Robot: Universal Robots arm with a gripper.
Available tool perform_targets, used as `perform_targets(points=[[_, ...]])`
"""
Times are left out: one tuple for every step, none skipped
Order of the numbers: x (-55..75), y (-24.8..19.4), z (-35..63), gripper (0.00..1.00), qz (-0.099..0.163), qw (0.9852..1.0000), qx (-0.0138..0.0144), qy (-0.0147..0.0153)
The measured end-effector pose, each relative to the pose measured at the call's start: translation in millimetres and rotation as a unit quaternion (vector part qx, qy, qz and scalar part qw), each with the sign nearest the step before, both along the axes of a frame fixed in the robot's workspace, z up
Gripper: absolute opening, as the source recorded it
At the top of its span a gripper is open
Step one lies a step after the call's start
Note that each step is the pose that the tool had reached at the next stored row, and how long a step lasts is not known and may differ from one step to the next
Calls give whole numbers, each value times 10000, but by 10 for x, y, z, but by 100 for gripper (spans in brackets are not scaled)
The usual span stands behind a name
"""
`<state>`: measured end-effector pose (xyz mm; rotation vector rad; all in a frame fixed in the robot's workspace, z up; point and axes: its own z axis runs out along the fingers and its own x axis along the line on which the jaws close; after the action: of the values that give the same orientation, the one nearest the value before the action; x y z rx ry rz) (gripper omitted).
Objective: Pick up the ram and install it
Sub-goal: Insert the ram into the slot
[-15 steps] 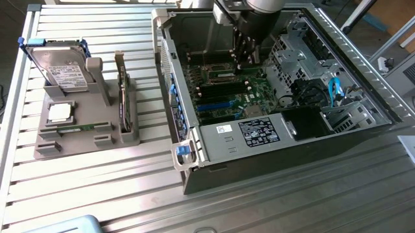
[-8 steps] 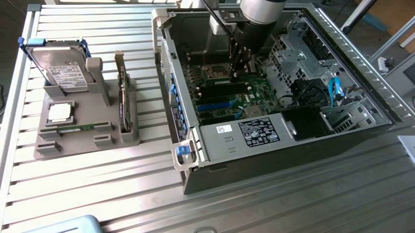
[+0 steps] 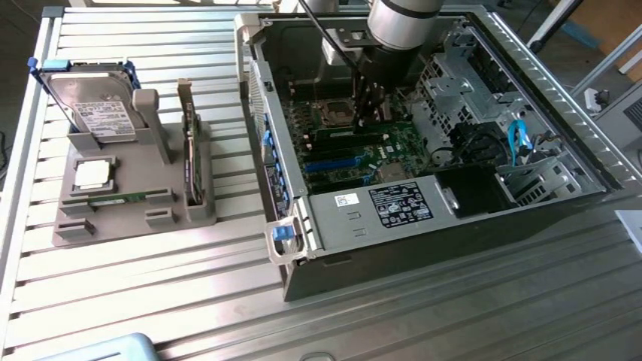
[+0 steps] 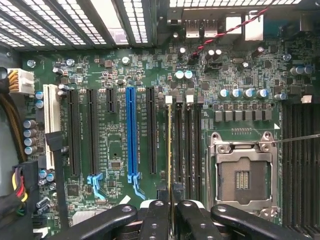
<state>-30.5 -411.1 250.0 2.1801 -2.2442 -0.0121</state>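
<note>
**Ram held edge-on over the memory slots**

A slatted metal counter [image 3: 422, 316] carries an open computer case [image 3: 331, 226] lying on its side. On the exterior view's left stands a grey holder [image 3: 161, 214]. The arm [image 3: 401, 22] reaches down into the case, over the green motherboard [image 4: 115, 165].

The holder carries a silver hard drive [image 3: 95, 105] leaning upright and an expansion card [image 3: 188, 128] on edge. A processor chip [image 3: 92, 174] lies flat on it, and another memory stick [image 3: 116, 199] lies low at its front.

In the wrist view, the gripper [image 4: 171, 212] is clenched on the ram [image 4: 170, 145]. The ram shows as a thin line, edge-on, along the first of the black memory slots. It lies between the long blue slot [image 4: 131, 135] and the empty processor socket [image 4: 242, 175]. Whether the ram is seated in its slot cannot be told.
</note>
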Motion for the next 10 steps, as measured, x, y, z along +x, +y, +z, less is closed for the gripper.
perform_targets(points=[[0, 0, 0, 13, 0, 10000, 0, 0], [0, 0, 0, 13, 0, 10000, 0, 0], [0, 0, -1, 13, 0, 10000, 1, 0], [0, 0, -1, 13, 2, 10000, 1, 0], [0, 0, -1, 13, 57, 10000, 1, 0], [0, 0, -2, 13, 183, 9998, 1, 0], [0, 0, -2, 13, 343, 9994, 1, 0], [0, 0, -2, 13, 343, 9994, 1, 0], [0, 0, -5, 13, 341, 9994, 1, -1], [0, 1, -11, 13, 329, 9995, 3, -1]])
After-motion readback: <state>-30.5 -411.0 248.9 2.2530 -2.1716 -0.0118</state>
